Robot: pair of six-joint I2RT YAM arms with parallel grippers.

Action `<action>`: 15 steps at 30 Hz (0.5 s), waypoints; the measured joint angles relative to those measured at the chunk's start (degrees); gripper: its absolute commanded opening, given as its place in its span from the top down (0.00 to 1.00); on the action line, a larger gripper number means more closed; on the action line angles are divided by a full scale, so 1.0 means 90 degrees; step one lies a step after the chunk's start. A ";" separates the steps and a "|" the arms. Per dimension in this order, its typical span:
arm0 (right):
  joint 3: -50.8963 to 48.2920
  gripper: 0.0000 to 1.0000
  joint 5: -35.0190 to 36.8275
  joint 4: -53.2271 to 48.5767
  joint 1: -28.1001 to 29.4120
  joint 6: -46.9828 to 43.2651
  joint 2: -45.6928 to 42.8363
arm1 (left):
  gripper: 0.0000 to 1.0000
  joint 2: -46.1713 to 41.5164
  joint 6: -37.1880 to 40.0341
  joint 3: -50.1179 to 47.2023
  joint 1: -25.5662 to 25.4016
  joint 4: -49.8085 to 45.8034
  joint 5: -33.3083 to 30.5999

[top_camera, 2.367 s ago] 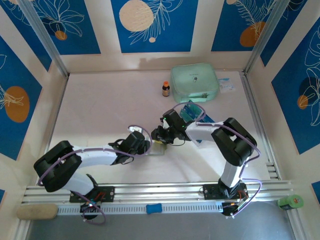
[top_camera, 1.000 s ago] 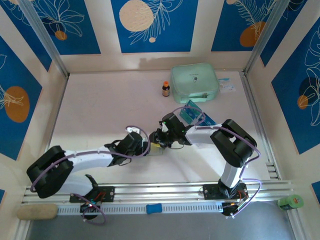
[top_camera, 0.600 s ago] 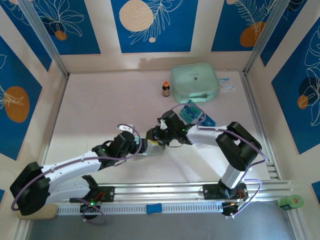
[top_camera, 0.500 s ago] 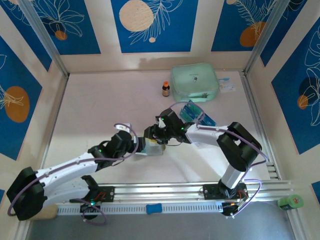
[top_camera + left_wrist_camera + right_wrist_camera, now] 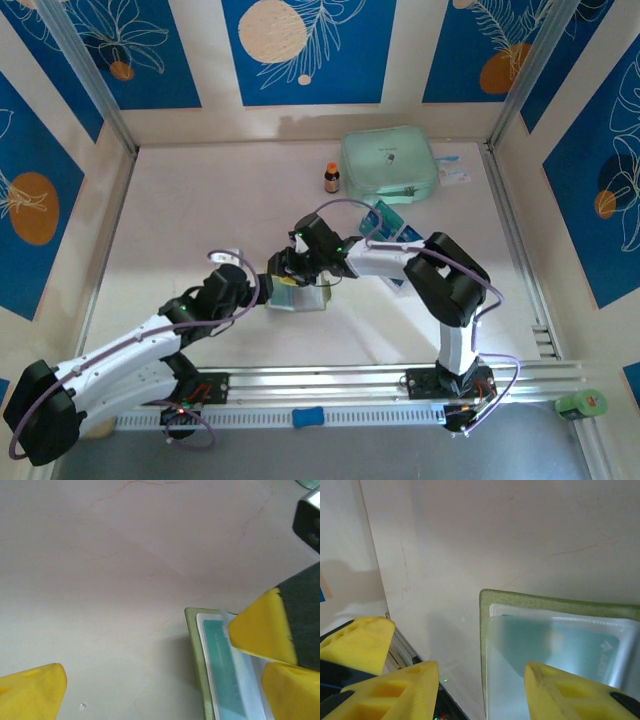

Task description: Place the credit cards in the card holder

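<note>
The olive-green card holder lies open on the table between the two arms. Its green rim and clear pocket show close up, with a teal credit card slid inside. My right gripper is open above the holder's left end, and one yellow fingertip rests over the pocket. My left gripper stands open just left of the holder, gripping nothing. More teal-blue credit cards lie behind the right arm.
A large mint-green zip case sits at the back, with a small brown bottle to its left and clear plastic items to its right. Bare table stretches left of the arms.
My left arm has drawn back to the left and stretched out low. The right gripper has shifted left.
</note>
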 measured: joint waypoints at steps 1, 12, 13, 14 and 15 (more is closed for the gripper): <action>0.0044 0.51 -0.0034 0.0015 0.0000 0.0002 0.0080 | 0.00 -0.0015 -0.0002 -0.0012 0.0012 -0.0002 -0.0002; 0.0126 0.52 -0.0284 0.0126 0.0005 0.0124 0.0410 | 0.00 -0.0083 -0.0078 -0.0032 0.0114 0.0063 0.0002; 0.0119 0.52 -0.0294 0.0163 0.0002 0.0160 0.0413 | 0.00 -0.0083 -0.0092 -0.0032 0.0121 0.0080 0.0005; 0.0102 0.52 -0.0313 0.0226 -0.0010 0.0204 0.0413 | 0.00 -0.0083 -0.0092 -0.0032 0.0124 0.0102 0.0002; 0.0075 0.52 -0.0350 0.0304 -0.0027 0.0250 0.0423 | 0.00 -0.0080 -0.0095 -0.0032 0.0129 0.0112 0.0005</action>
